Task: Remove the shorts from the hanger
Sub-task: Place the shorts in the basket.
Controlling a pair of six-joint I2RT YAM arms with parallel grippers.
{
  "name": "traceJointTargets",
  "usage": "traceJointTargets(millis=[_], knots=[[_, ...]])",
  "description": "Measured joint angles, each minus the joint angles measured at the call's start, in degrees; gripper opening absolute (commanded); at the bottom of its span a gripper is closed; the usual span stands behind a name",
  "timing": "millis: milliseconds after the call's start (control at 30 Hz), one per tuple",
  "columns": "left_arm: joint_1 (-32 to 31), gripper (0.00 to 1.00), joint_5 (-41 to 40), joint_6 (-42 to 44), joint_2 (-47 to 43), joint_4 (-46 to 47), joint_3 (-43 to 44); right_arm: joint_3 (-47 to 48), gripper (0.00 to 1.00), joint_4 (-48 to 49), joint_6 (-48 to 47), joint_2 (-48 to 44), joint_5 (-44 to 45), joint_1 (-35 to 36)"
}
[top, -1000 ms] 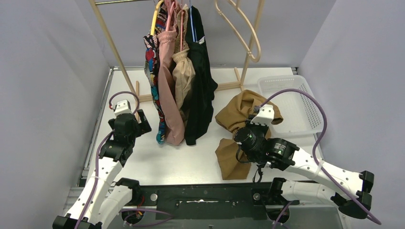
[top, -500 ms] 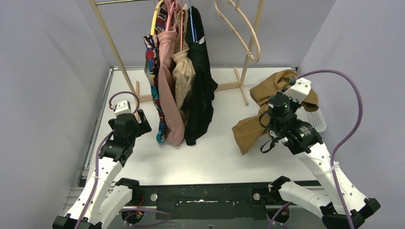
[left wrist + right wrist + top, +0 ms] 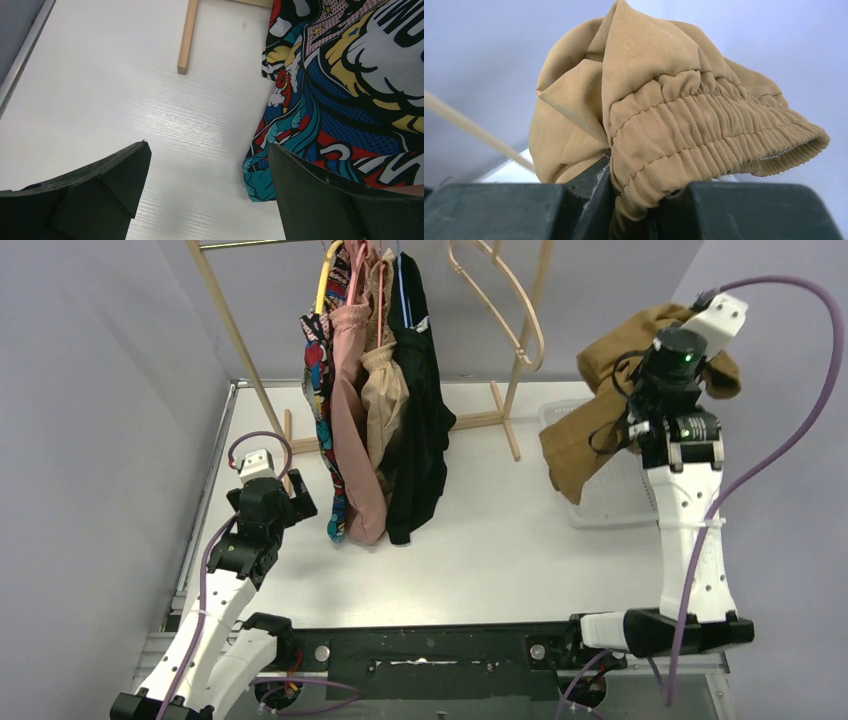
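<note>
Right claw [image 3: 634, 200] is clamped on the tan shorts [image 3: 674, 100]. Lower them well into the white basket [image 3: 612, 498] before releasing. Left claw [image 3: 209, 150], jaws apart, hangs beside the comic-print shorts [image 3: 350, 75].

Plain grey-lilac walls [image 3: 90, 390] on three sides. White tabletop [image 3: 480, 560], faint grain, evenly lit. Light wooden rack [image 3: 233, 335] standing at rear, feet on tabletop.

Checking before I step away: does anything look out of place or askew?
Nothing damaged or spilled. One empty hanger dangles tilted at the back, and the tan shorts hang bunched from the right jaws, above the basket.
</note>
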Motion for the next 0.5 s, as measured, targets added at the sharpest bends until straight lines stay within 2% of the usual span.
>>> traceJointTargets(millis=[167, 267, 333, 500], knots=[[0.0, 0.89, 0.0, 0.0, -0.26, 0.02, 0.0, 10.49, 0.0, 0.15, -2.01, 9.75, -4.39, -7.15], [0.0, 0.89, 0.0, 0.0, -0.39, 0.02, 0.0, 10.71, 0.0, 0.83, -2.49, 13.68, -6.86, -9.4], [0.0, 0.89, 0.0, 0.0, -0.44, 0.02, 0.0, 7.39, 0.0, 1.92, -2.47, 15.04, -8.5, -10.01], [0.0, 0.89, 0.02, 0.13, -0.5, 0.02, 0.0, -7.76, 0.0, 4.24, -1.03, 17.29, -13.84, -10.73]])
